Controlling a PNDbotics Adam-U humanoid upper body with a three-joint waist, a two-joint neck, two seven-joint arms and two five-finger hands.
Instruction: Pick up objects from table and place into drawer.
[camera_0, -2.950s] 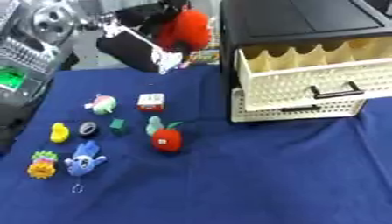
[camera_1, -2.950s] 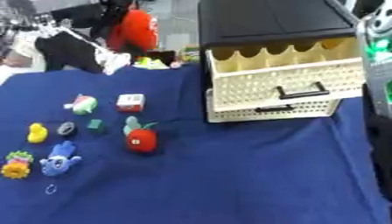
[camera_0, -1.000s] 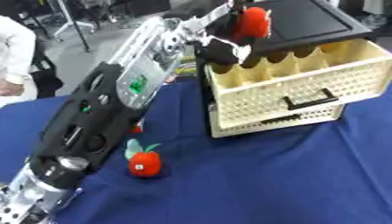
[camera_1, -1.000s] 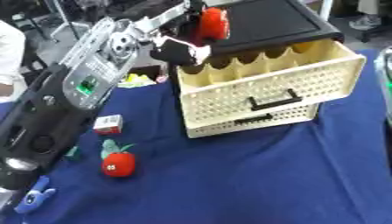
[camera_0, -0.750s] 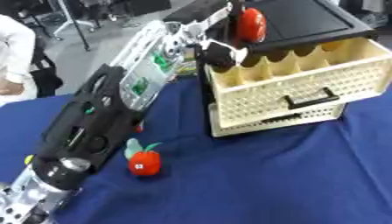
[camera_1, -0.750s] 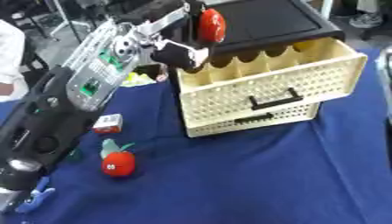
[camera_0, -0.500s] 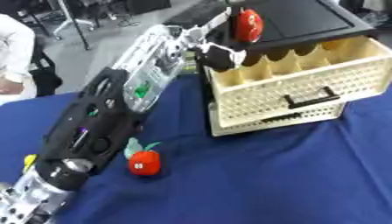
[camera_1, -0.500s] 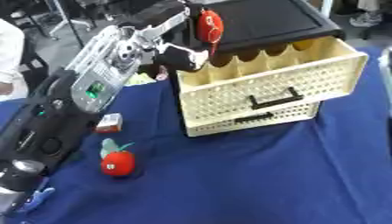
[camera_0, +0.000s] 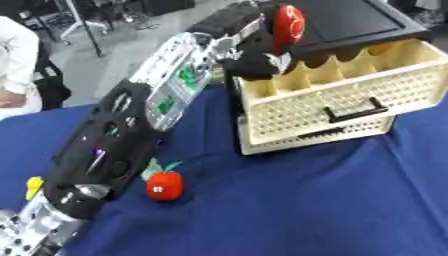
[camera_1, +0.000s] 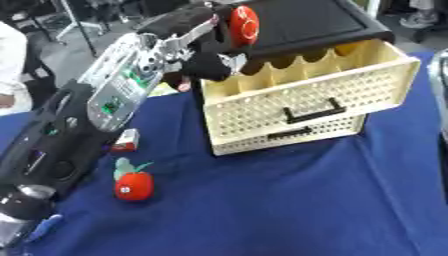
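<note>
My left arm reaches from the lower left up to the cream drawer unit (camera_0: 350, 100). My left hand (camera_1: 206, 57) is shut on a round red toy (camera_1: 243, 24) and holds it above the back left corner of the pulled-out top drawer (camera_1: 306, 97). That drawer has scalloped dividers; I cannot see what lies inside. On the blue cloth a red tomato toy (camera_0: 164, 186) with a green leaf lies left of the unit. A small red and white cube (camera_1: 125, 141) sits behind it, partly hidden by my arm. My right hand shows in part at the right edge.
The unit has a black top (camera_1: 306, 22) and a shut lower drawer (camera_0: 315, 136). A yellow toy (camera_0: 33, 184) and a blue toy (camera_1: 44, 225) lie at the left edge. A person's white sleeve (camera_0: 17, 65) shows at the far left. Blue cloth (camera_0: 332, 210) spreads before the drawers.
My left hand has carried the red toy from the table's far side to above the open top drawer. The view has swung toward the drawers. Over the last second the hand barely moves.
</note>
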